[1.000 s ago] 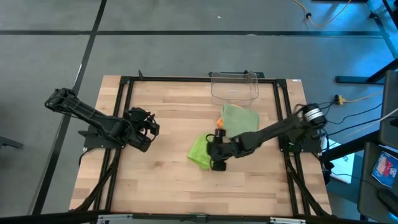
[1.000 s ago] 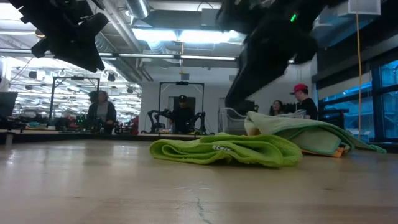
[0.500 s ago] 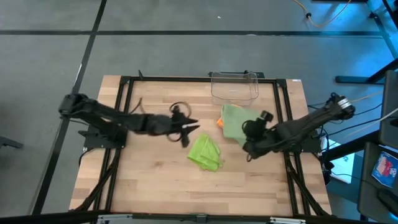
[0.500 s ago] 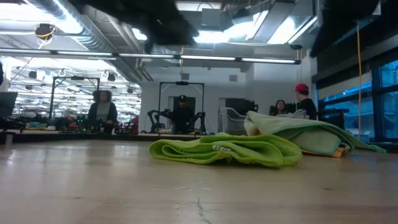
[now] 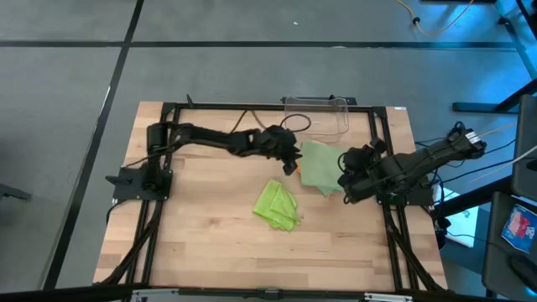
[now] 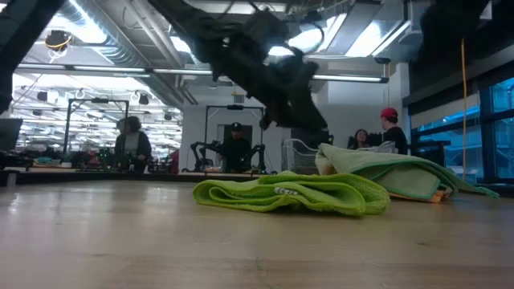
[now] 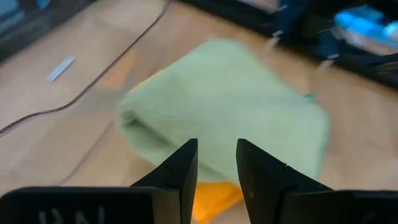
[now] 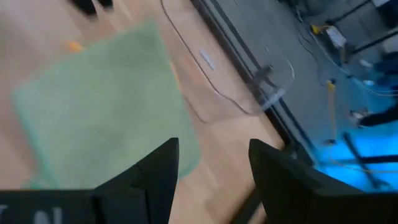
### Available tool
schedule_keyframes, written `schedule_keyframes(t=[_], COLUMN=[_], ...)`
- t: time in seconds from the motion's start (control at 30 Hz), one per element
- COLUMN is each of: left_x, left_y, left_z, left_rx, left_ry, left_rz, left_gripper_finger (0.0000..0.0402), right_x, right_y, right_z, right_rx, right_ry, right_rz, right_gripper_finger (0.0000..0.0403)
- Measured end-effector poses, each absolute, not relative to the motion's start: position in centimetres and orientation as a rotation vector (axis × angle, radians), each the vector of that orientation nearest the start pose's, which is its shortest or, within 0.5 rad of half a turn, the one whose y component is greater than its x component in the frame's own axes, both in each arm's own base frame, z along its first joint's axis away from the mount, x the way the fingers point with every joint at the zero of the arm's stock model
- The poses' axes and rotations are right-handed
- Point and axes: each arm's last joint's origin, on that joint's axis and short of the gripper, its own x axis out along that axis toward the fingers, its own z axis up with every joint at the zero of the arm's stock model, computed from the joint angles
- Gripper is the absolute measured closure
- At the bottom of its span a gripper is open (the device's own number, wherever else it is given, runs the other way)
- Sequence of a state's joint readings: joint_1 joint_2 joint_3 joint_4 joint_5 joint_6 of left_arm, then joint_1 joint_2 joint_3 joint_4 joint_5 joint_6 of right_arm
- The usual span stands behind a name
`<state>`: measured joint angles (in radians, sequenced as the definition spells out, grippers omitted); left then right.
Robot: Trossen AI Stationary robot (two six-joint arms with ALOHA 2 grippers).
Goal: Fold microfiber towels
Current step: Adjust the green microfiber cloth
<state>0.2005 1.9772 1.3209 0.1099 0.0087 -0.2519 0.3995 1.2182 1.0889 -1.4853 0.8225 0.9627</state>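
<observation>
Left fingers (image 7: 214, 163) slightly parted above sage towel's (image 7: 230, 109) near edge, right fingers (image 8: 211, 163) spread apart.

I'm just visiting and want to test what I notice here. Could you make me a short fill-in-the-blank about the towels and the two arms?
1. The left gripper hovers by the pale sage towel, its fingers ____.
2. An ____ towel peeks from under the sage one.
3. The crumpled towel alone mid-table is lime ____.
4. The clear bin holds ____ towels.

Missing: open; orange; green; no
</observation>
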Motion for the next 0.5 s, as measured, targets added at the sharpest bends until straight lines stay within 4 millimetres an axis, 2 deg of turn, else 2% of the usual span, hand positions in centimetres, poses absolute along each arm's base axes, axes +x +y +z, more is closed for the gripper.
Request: schedule_keyframes(t=[0.13,0.23,0.4,0.5], left_x=[43.9,44.4,44.2,44.0], left_y=[10.2,10.8,12.3,13.0], left_z=[19.7,19.9,20.7,20.7], left_rx=[-0.322,-0.341,-0.532,-0.617], left_ry=[0.599,0.621,0.587,0.569], left_rz=[0.301,0.348,0.365,0.387], left_gripper_finger=[0.0299,0.0299,0.0299,0.0299], right_x=[15.4,14.0,12.5,12.0], right_y=[3.2,2.3,1.9,1.8], right_z=[27.0,26.1,25.0,24.5], right_rx=[-0.139,-0.055,0.082,0.094], right_ry=[1.078,1.089,1.041,1.030], right_rz=[-0.917,-0.944,-0.919,-0.895], right_gripper_finger=[0.0205,0.0205,0.0205,0.0205])
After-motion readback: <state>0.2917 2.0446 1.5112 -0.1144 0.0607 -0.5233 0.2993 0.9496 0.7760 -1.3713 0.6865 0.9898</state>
